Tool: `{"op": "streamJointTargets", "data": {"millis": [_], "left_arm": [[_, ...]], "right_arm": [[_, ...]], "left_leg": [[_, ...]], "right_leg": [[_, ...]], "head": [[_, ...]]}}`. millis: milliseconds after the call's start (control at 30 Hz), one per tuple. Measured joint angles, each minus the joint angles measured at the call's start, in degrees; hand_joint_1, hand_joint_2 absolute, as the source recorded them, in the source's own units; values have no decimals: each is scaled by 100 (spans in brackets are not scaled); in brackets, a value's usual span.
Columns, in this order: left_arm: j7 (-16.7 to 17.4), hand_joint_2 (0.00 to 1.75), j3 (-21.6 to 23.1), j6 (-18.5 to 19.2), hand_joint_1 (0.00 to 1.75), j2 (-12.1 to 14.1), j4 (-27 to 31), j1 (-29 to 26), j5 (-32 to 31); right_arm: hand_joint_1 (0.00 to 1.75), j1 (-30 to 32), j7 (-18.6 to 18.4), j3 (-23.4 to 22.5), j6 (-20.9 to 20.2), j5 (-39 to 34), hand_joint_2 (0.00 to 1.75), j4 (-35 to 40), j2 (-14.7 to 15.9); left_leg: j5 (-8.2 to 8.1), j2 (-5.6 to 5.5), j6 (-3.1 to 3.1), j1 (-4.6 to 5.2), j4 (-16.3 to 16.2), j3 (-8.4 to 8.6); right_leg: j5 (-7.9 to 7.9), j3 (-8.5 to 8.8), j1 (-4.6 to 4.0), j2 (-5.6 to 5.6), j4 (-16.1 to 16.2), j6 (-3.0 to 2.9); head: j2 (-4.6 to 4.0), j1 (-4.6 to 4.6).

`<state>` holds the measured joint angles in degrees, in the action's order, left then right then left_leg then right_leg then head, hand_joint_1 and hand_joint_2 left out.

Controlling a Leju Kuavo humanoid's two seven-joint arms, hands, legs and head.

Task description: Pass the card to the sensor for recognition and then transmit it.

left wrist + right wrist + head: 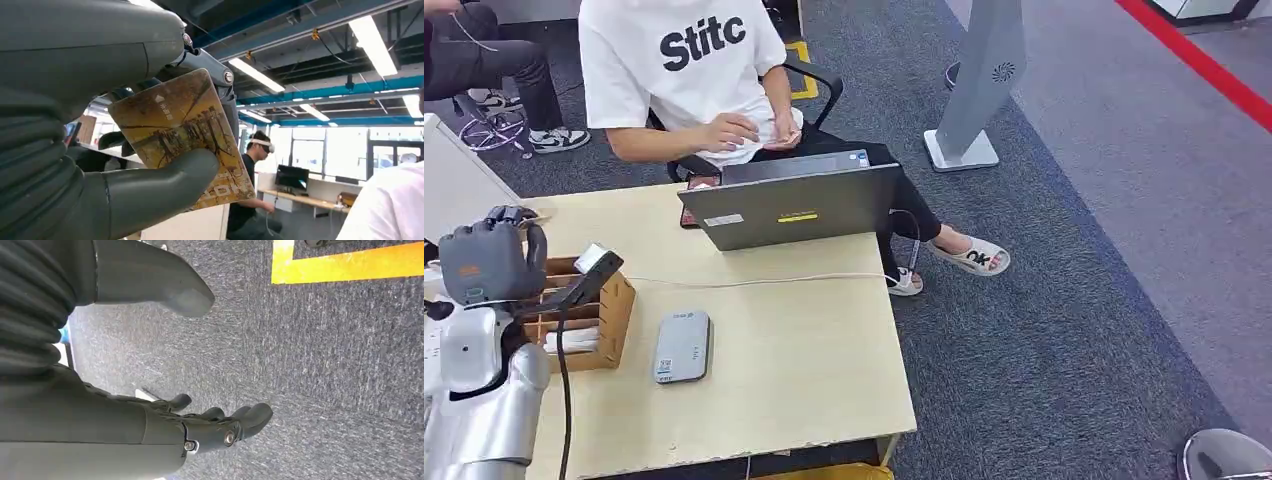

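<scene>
Left hand (100, 165) pinches the yellow-brown printed plastic card (182, 135) between thumb and fingers, raised above the pale wooden table (804, 350); right hand (165, 365) hangs over grey carpet, fingers apart, empty; flat grey rectangular sensor (682, 346) lies beside the brown slotted cardboard box (609, 320).

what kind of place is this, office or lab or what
Most likely an open-plan office or tech workspace: grey carpet floor, a light wooden desk with a laptop and a seated person, plus desks with a monitor under strip ceiling lights.
</scene>
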<state>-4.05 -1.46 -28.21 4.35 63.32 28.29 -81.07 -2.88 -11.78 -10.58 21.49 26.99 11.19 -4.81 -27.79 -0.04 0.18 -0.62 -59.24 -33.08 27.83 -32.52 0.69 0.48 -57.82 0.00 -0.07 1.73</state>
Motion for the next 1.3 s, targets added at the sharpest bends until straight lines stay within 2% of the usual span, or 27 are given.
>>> {"op": "streamJointTargets", "data": {"millis": [100, 333, 500, 667, 1000, 1200, 1300], "left_arm": [[-133, 175, 96, 357, 175, -131, 350, -176, 9], [-146, 175, 518, 1283, 175, -441, 1145, -589, 101], [-126, 175, 795, 1777, 175, -518, 1228, -689, 153], [109, 175, 955, 2139, 175, -518, 1108, -696, 72], [278, 175, 1031, 2151, 175, -514, 548, -719, -100], [254, 175, 1038, 1749, 175, -603, 68, -838, -330], [136, 175, 1038, 1637, 175, -706, -112, -851, -363]], "right_arm": [[0, 0, 64, -4, -35, 37, 175, 0, -7], [0, 1, 122, -57, -92, 105, 175, 0, -31], [0, 0, 116, -162, -109, 138, 175, 0, -37], [0, -1, 83, -273, -170, 212, 175, 2, -39], [0, -3, 70, -435, -186, 347, 175, 2, -39], [0, -4, 70, -483, -251, 526, 175, 2, -39], [0, -9, 68, -527, -291, 603, 175, 2, -39]], "left_leg": [[0, -1, 0, 0, 0, -1], [-3, -1, 3, 2, -1, -3], [-2, -2, 3, 1, -1, -2], [-2, -1, 3, 1, 0, -2], [-2, -2, 3, 1, 0, -4], [-2, -2, 3, 2, -1, -4], [-2, -3, 3, 2, -1, -5]], "right_leg": [[0, 0, 0, -1, 0, 0], [0, 0, 2, -1, 2, 1], [0, 0, 2, -3, 2, 1], [0, -1, 1, -2, 1, 0], [0, 0, 1, -3, 2, 1], [0, 0, 2, -3, 2, 1], [0, 0, 2, -5, 2, 1]], "head": [[0, 0], [0, 2], [0, 0], [0, 0], [0, 0], [0, 0], [0, 2]]}}
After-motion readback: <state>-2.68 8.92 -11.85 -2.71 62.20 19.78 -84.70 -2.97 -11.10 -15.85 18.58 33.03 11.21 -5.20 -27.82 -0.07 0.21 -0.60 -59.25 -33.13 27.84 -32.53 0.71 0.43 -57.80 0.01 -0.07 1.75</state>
